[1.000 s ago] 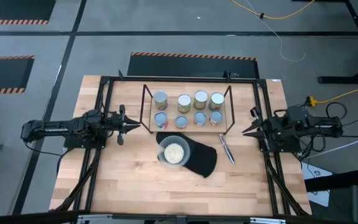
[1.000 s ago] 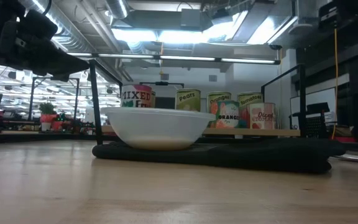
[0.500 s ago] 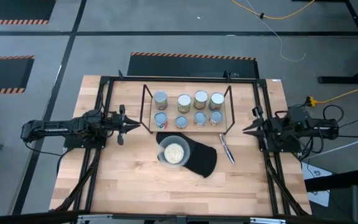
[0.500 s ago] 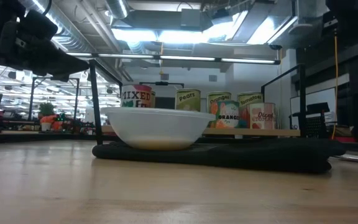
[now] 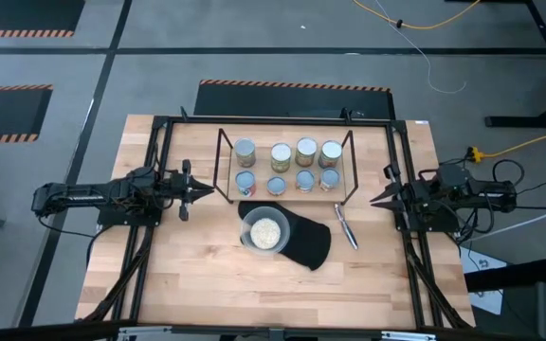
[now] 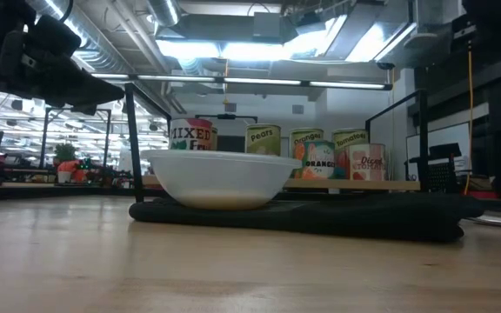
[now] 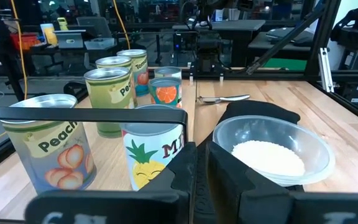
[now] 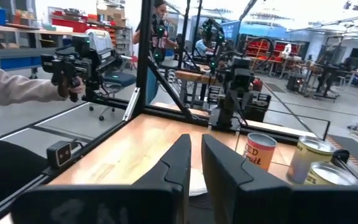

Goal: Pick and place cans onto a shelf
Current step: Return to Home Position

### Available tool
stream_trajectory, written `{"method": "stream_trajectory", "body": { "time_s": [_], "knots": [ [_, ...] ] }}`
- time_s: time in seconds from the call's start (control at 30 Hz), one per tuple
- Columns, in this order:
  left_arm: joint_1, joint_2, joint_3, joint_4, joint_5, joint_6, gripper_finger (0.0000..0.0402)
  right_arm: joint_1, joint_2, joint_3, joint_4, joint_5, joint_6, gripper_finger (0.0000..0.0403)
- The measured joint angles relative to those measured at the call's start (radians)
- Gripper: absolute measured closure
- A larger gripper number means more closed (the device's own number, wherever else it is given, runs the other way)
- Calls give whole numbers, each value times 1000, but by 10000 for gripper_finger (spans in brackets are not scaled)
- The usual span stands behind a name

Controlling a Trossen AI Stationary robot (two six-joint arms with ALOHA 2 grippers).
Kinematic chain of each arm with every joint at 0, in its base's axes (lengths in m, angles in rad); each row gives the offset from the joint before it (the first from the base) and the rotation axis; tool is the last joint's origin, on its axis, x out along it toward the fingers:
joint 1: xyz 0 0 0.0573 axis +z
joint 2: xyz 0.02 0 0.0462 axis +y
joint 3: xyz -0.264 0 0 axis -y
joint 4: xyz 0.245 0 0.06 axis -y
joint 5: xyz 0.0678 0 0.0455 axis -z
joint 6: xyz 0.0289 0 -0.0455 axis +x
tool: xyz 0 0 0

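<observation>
All 8 cans (image 5: 287, 166) stand in 2 rows on the shelf (image 5: 224, 156), on the far half of the pale wood counter (image 5: 207, 275). The left arm (image 5: 93, 199) and right arm (image 5: 463, 194) rest at opposite sides, jaws nearly closed, empty. Grey floor (image 5: 254, 38) surrounds it, and ceiling lights (image 6: 259, 48) glare.
</observation>
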Motion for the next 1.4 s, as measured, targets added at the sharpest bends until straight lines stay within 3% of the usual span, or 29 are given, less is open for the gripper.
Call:
{"method": "stream_trajectory", "body": {
  "time_s": [0.13,0.5,0.73,0.93,1.4],
  "knots": [
    [0,0,0,-1,0,0,374,0,0,-25,46,-9,8,358],
    [0,0,0,-1,1,0,374,0,1,-297,457,75,-48,358],
    [0,0,0,-1,1,0,374,-1,2,-296,438,146,-53,358],
    [0,0,0,-1,1,-2,374,-1,2,-296,313,244,-48,358],
    [0,0,0,-42,1,-73,374,-3,2,-296,299,254,-94,358]
  ]
}}
